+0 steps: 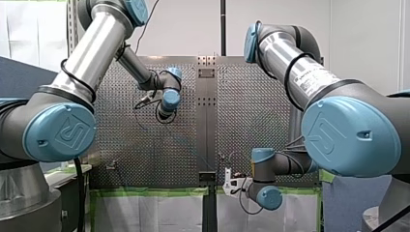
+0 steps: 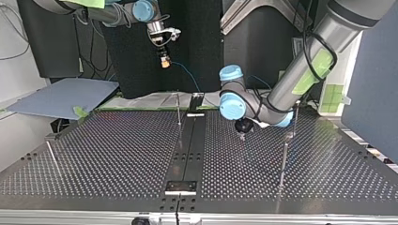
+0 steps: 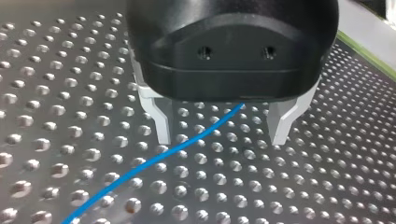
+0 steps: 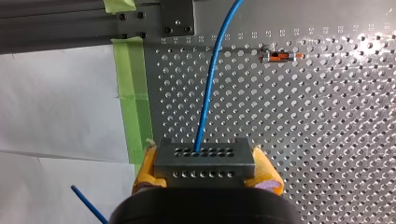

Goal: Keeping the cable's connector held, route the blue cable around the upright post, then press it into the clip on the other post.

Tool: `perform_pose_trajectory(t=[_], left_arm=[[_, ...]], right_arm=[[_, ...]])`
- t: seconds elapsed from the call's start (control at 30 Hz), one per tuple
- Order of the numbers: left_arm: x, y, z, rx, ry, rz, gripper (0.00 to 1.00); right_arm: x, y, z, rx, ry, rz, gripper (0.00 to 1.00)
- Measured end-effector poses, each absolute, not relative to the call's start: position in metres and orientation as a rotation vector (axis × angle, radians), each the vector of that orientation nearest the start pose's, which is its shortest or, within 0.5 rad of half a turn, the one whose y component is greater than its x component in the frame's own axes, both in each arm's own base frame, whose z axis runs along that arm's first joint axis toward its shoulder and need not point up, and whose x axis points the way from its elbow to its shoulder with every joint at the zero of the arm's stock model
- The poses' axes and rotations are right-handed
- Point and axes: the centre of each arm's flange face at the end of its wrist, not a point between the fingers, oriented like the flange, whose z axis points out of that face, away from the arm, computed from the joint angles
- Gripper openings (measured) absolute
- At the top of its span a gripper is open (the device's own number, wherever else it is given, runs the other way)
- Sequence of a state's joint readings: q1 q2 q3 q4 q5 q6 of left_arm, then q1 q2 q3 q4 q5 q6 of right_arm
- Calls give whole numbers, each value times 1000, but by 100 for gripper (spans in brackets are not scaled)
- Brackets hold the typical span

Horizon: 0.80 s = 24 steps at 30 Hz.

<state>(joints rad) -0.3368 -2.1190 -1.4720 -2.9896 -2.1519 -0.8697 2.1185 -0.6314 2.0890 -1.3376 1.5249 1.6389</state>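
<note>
Routing is judged not yet begun. Connector point(image 4: 204, 161) is clamped in the right gripper point(image 4: 205, 164) between yellow pads point(image 4: 145, 170), raised over the table's point(image 2: 117, 154) edge nearest the arms. Blue cable point(image 3: 154, 158) is straddled, ungripped, by the wide-spread left gripper point(image 3: 222, 135) toward the table's middle. Closing on it is called for next; the slim post point(image 2: 283, 159) nearby could snag. Clip not discernible.

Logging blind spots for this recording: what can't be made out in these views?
Right wrist view: small orange-and-metal part, too small to call the clip.
Left wrist view: blue cable past my left gripper, hidden under its black body.
Top view: posts too thin to show a clip.
</note>
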Motion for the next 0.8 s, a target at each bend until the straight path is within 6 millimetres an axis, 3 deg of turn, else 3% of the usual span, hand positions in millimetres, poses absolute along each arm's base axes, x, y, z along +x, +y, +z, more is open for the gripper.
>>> perform_pose_trajectory(t=[0.27, 0.5, 0.8], left_arm=[[562, -289, 195, 662, 1852, 826, 100], [560, -292, 179, 662, 1879, 807, 100], [551, -306, 131, 716, 1939, 765, 100]], right_arm=[[365, -333, -87, 1727, -1000, 1593, 0], [365, -333, -87, 1727, -1001, 1593, 0], [365, -333, -87, 1729, -1000, 1591, 0]])
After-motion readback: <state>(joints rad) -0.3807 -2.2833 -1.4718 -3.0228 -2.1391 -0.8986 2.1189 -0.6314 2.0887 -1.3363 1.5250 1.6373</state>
